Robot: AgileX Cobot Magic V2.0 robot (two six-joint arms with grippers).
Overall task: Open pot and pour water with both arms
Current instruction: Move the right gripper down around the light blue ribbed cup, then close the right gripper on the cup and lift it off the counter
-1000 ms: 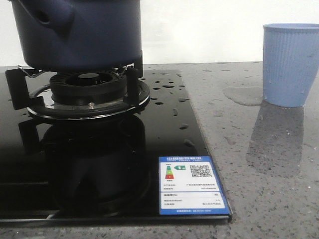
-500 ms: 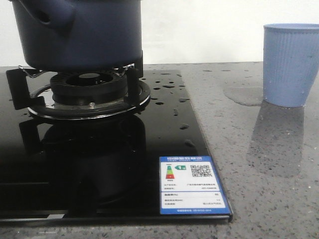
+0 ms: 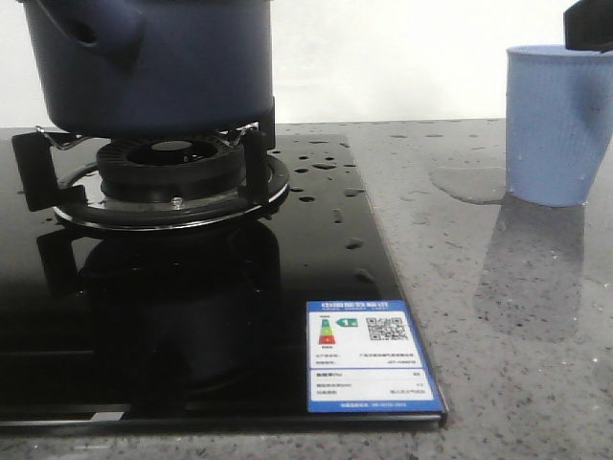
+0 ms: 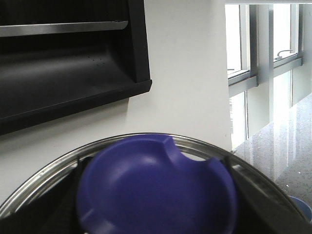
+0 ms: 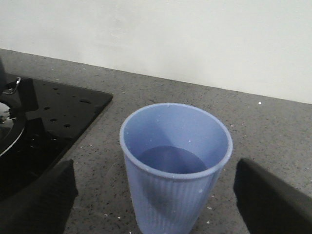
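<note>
One pot [image 3: 153, 62] sits on the far-left burner [image 3: 168, 172]. Water [image 3: 469, 182] puddles on the counter [image 3: 498, 316] beside the cup [image 5: 175, 165]. Right fingers [image 5: 265, 200] spread around the cup (not touching). Left fingers: cannot tell.

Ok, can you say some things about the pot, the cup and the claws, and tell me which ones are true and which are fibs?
1. The pot sits on the stove burner. True.
2. The cup lies tipped over. False: it stands upright on the counter.
3. The cup holds some liquid. True.
4. The right claw squeezes the cup. False: its fingers stand apart on either side, not touching.
5. The black stove top is dry. False: water drops dot it.
</note>
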